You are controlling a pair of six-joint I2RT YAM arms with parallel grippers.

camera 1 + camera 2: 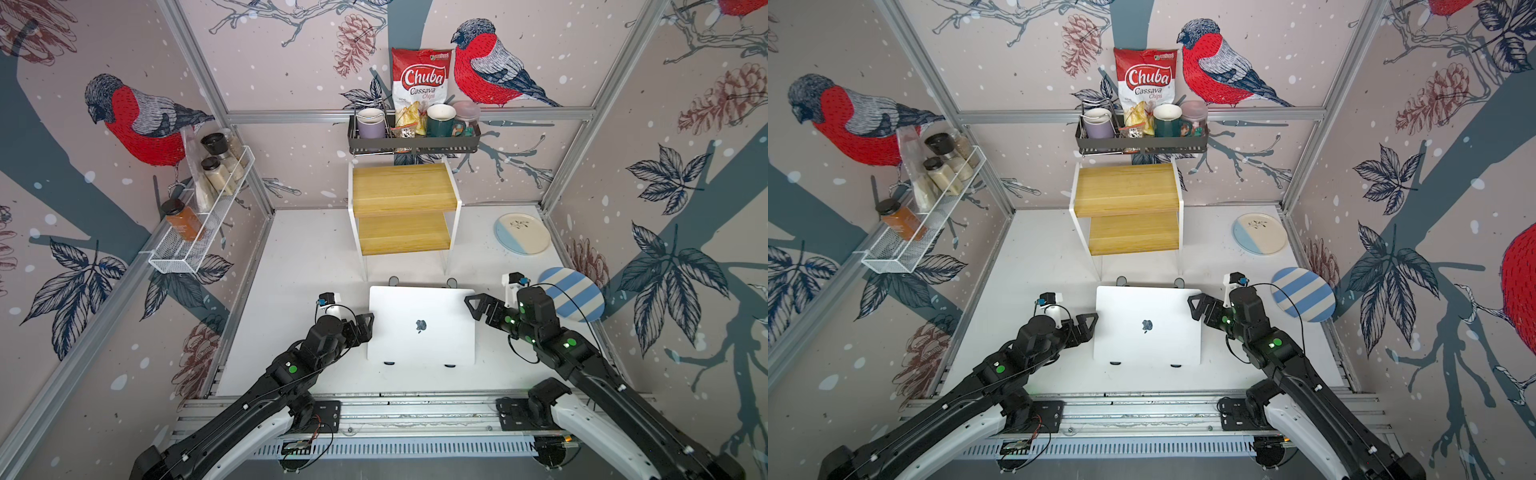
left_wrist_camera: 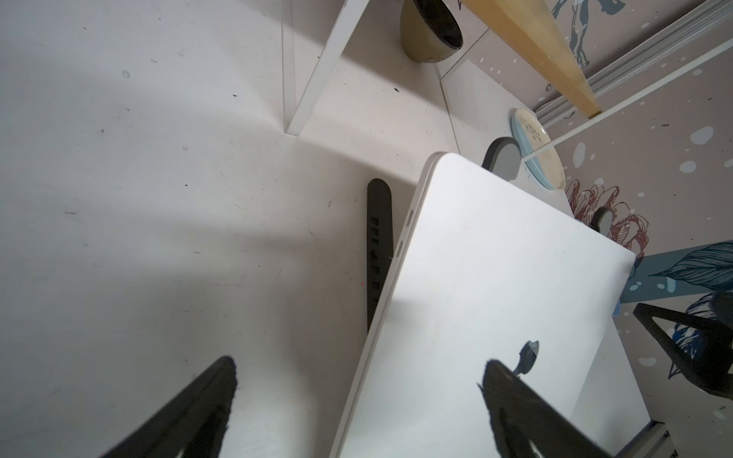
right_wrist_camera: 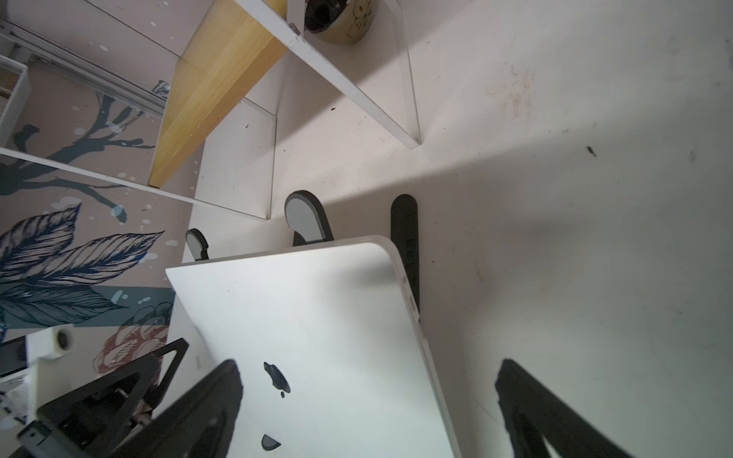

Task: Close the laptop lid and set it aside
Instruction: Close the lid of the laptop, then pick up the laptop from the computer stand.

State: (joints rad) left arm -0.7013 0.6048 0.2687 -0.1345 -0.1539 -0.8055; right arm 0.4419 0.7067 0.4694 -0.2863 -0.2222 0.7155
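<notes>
At lower centre of a top view, our closed laptop (image 1: 422, 324) lies between left gripper (image 1: 368, 328) and right gripper (image 1: 476, 307), both spread wide, holding nothing.

Ahead of me, the red-and-white bag (image 1: 420, 83) reads "Chuba Cassava Chips"; the lid (image 1: 419, 303) bears a dark apple logo (image 1: 421, 326).

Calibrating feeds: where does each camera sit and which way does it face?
Top views: high behind the robot, looking down and forward to the back wall; both arms, left tool, right tool show.
Left wrist: on the left arm, looking past its open fingers at the left edge of the laptop.
Right wrist: on the right arm, past its open fingers at the laptop's right edge.
Shared: every view shows the closed laptop.
</notes>
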